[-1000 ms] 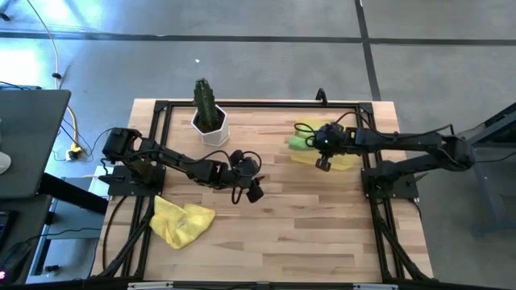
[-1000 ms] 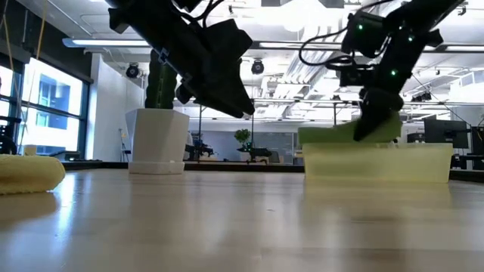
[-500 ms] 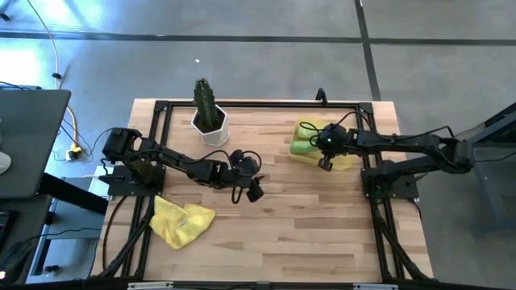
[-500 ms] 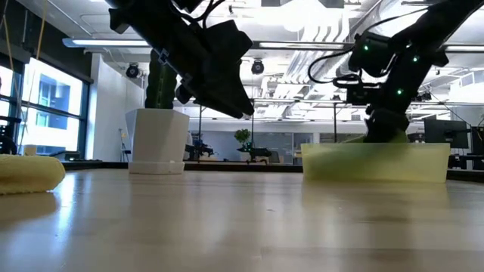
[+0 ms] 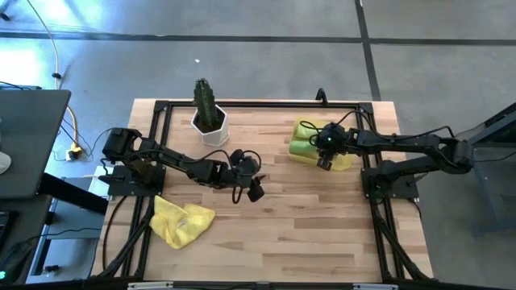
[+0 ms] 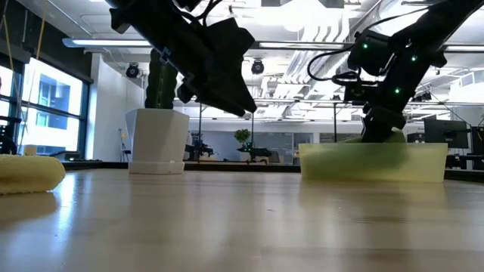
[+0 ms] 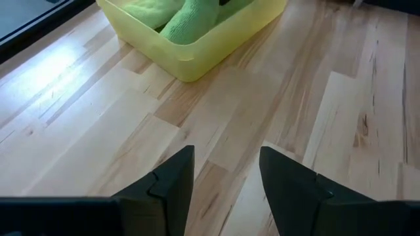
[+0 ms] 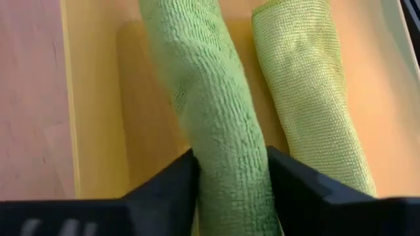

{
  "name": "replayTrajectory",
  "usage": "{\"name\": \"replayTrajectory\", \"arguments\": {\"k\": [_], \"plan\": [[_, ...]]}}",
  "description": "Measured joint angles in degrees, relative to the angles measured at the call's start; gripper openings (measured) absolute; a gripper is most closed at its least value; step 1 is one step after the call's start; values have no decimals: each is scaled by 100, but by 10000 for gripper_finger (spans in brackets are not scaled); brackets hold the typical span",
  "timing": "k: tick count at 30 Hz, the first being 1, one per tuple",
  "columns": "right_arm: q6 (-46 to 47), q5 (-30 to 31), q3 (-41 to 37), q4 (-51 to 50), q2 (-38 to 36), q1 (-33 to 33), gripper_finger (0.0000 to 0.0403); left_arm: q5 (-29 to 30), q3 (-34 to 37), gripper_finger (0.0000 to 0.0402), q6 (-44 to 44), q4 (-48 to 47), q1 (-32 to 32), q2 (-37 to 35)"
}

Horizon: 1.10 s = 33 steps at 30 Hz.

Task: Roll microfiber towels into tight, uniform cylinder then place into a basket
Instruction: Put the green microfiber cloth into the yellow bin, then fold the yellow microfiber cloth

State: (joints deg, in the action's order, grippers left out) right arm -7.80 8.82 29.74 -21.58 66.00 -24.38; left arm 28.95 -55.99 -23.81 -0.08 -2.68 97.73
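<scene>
The right gripper (image 8: 230, 190) is down inside the basket (image 5: 348, 163) at the far right of the table, its fingers (image 8: 164, 190) on either side of a rolled green towel (image 8: 210, 98). They flank the roll closely, but whether they press it or have just let go I cannot tell. A second green roll (image 8: 308, 92) lies just beside the first, both lengthwise on the basket floor.

The left gripper (image 7: 223, 177) hangs above bare wood near the middle of the table, fingers apart and holding nothing. The yellow towel (image 5: 182, 220) lies crumpled and unrolled at the near left, well apart from the basket. A potted cactus (image 5: 209, 113) stands at the far side, left of the basket.

The risks I see: if the right fingers lift away with the cloth caught on a pad, the roll could be dragged up and come loose, or be tipped against its neighbour. A sideways pull could also shove the light basket across the table. The yellow towel has yet to be rolled, and the basket has limited room left for a loose, fat roll.
</scene>
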Motion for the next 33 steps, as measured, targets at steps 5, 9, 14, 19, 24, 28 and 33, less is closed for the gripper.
{"name": "replayTrajectory", "arguments": {"k": [5, 9, 14, 19, 24, 28, 33], "plan": [[144, -1, 148, -309, 0, 2, 214, 0, 0, 161, 0, -1, 0, 0], [276, -2, 589, -1026, 0, 2, 223, 4, 0, 161, 23, 6, 0, -3], [529, -94, 1288, -1692, -2, 2, 224, -69, -7, 161, 42, -147, 0, -194], [524, -1384, 1658, -1711, -13, 168, 224, -1273, -141, 161, -385, -912, -18, -545], [281, -3146, 1722, -1194, -15, 846, 224, -3004, -173, 161, -1256, -2232, -293, -807], [146, -3262, 1722, -545, -11, 1601, 224, -4234, -166, 161, -2093, -3968, -736, -859], [132, -2878, 1722, -53, -11, 2322, 224, -4792, -139, 161, -3367, -5587, -1418, -857]]}}
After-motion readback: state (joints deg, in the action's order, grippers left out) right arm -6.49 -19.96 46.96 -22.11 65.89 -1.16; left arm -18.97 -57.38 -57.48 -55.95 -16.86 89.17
